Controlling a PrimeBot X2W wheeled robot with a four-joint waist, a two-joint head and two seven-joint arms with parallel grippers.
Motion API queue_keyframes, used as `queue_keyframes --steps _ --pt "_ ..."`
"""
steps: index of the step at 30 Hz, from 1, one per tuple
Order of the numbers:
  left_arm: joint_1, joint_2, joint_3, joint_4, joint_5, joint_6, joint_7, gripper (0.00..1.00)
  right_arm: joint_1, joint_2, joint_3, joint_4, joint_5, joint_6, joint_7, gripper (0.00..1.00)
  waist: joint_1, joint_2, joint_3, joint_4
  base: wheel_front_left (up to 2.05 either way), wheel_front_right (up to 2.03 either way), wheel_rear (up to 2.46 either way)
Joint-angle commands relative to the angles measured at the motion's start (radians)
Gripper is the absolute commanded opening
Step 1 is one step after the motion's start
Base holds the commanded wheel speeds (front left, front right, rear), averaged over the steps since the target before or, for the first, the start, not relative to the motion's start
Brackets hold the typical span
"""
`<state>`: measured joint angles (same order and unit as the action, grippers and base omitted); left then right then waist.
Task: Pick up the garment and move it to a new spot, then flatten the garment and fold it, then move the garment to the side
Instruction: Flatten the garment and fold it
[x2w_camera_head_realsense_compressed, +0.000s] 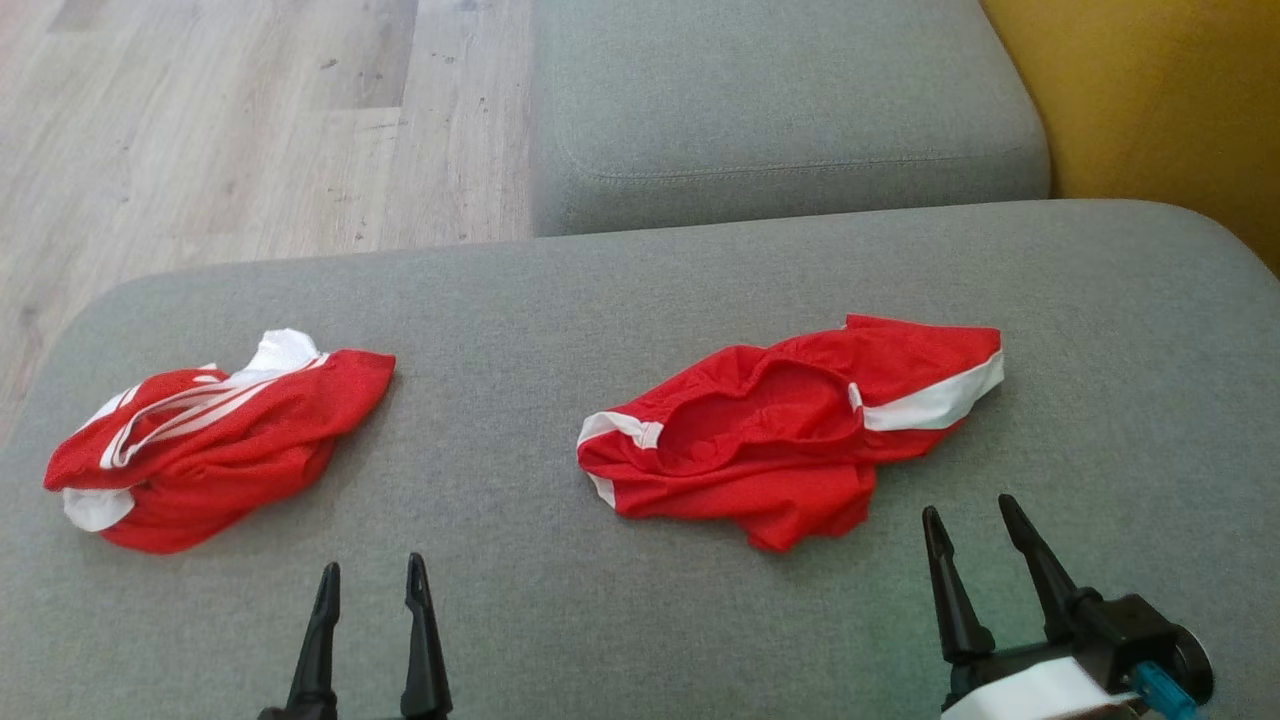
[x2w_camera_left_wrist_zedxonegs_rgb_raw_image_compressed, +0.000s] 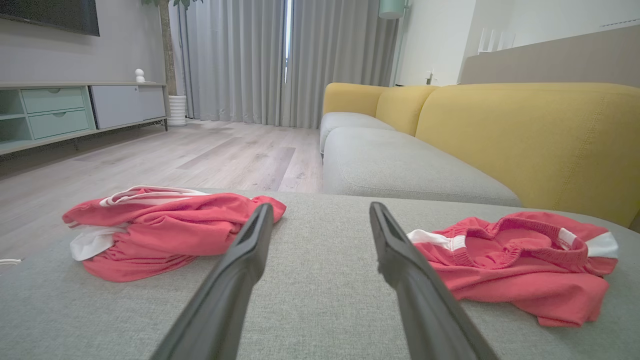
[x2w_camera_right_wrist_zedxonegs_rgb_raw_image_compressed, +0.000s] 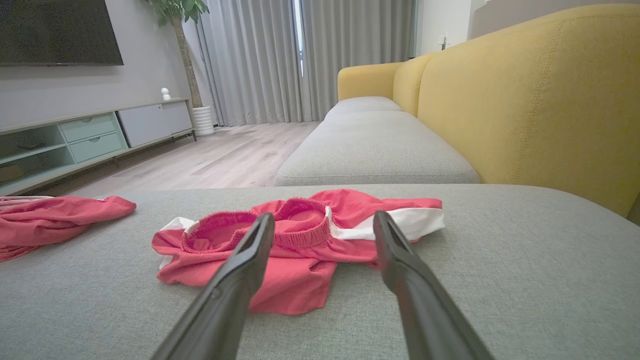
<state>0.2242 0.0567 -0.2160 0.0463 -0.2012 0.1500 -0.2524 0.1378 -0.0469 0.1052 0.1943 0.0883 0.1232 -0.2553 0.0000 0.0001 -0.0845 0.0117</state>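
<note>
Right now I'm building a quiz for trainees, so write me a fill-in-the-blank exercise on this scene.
1. The left claw and the right claw both stand ____, holding nothing.
2. The red shorts lie nearer the ____ claw.
3. The striped red garment and the shorts both rest on a ____ cushion.
4. The sofa back is ____.
Missing words: open; right; grey; yellow.

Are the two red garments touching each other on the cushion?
No, bare grey cushion separates the left garment from the right garment.
</note>
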Motion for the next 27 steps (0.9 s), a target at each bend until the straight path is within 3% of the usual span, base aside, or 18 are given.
queue_keyframes --steps 1,21,27 --pt "-0.047 -0.006 0.031 -0.036 0.007 0.004 -0.009 1.00 -0.035 -0.003 0.024 -0.027 0.007 0.008 -0.006 1.00 0.0000 -0.0001 0.000 0.001 0.00 0.00 0.00" --pt "-0.054 -0.006 0.022 -0.030 0.018 0.007 -0.009 1.00 -0.043 -0.003 0.025 -0.031 0.003 0.008 -0.006 1.00 0.0000 -0.0001 0.004 -0.003 0.00 0.00 0.00" --pt "-0.135 -0.006 -0.033 0.021 -0.028 -0.027 -0.009 1.00 -0.057 -0.003 0.038 -0.045 -0.015 0.008 -0.006 1.00 0.0000 -0.0001 0.043 -0.047 0.00 0.00 0.00"
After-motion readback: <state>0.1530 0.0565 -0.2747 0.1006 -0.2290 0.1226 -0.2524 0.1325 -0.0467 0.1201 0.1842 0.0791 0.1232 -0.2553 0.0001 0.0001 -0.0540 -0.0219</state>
